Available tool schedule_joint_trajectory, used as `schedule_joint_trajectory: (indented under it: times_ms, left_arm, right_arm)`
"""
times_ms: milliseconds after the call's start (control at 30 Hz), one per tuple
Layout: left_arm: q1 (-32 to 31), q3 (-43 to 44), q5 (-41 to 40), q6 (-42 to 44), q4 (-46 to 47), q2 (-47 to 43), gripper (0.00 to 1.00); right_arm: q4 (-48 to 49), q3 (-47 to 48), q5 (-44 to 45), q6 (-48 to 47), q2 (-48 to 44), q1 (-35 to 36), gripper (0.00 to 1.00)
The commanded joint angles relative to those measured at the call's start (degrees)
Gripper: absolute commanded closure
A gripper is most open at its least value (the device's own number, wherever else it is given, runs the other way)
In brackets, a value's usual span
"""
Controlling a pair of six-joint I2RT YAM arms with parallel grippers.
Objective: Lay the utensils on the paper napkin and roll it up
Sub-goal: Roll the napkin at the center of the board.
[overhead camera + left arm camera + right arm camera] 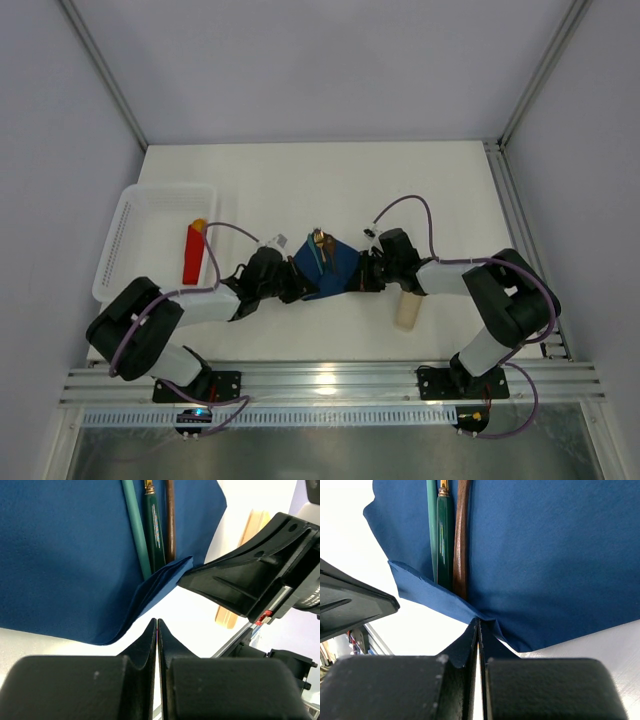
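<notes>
A: Risks from here?

B: The right claw (478, 625) is pressed together, apparently pinching the folded corner flap of the paper napkin (545, 555). The paper is thin, so a hard pull could tear it or let it slip free. The left claw (156, 625) is closed too, just off the napkin edge, with nothing seen between its tips. The utensils (447, 535) lie side by side on the napkin mid-worktop, only their ends under the flap. A crooked roll could splay them.

A: Surroundings?

B: White worktop (300, 190), pale walls (300, 60), aluminium posts (105, 70). A white basket (120, 225) with a red block (190, 258) sits on the left. A beige bar (407, 308) lies near the right arm and could get knocked.
</notes>
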Motion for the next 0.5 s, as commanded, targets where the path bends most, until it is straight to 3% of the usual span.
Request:
schedule_joint_trajectory:
  times_ms: [0,467]
  left_arm:
    - [-0.39,-0.28,0.93,0.05,6.09,0.84,1.0]
    - [-0.4,-0.02,1.01,0.14,5.74,4.8,1.0]
  right_arm:
    - [-0.45,0.61,1.04,-1.37,1.03,-0.16,0.96]
    - [-1.07,0.87,1.21,-1.81,1.12,-0.16,0.96]
